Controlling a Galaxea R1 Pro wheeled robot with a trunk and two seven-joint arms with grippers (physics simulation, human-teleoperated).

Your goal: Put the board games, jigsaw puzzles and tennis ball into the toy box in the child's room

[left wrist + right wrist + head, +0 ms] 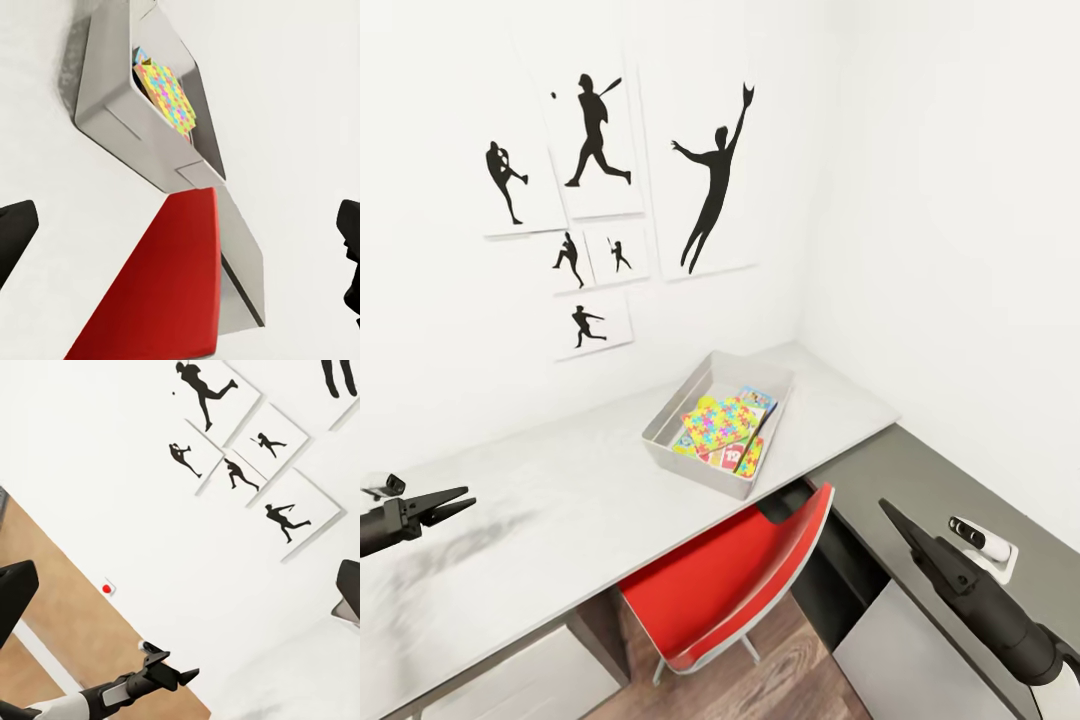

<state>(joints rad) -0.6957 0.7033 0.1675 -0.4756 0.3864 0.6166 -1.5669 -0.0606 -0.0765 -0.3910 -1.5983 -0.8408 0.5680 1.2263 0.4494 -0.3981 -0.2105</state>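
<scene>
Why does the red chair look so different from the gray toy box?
The chair is bright red and stands on the floor, tucked under the table; the toy box is light grey and sits on the tabletop. The chair's seat is bare, while the toy box holds colourful puzzles and game boxes. Both are by the same table.

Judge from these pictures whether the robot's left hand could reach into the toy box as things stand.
Probably yes. The left hand hovers open and empty over the bare table, and nothing stands between it and the toy box. The box has no lid, though the jigsaw puzzles already lie inside.
</scene>
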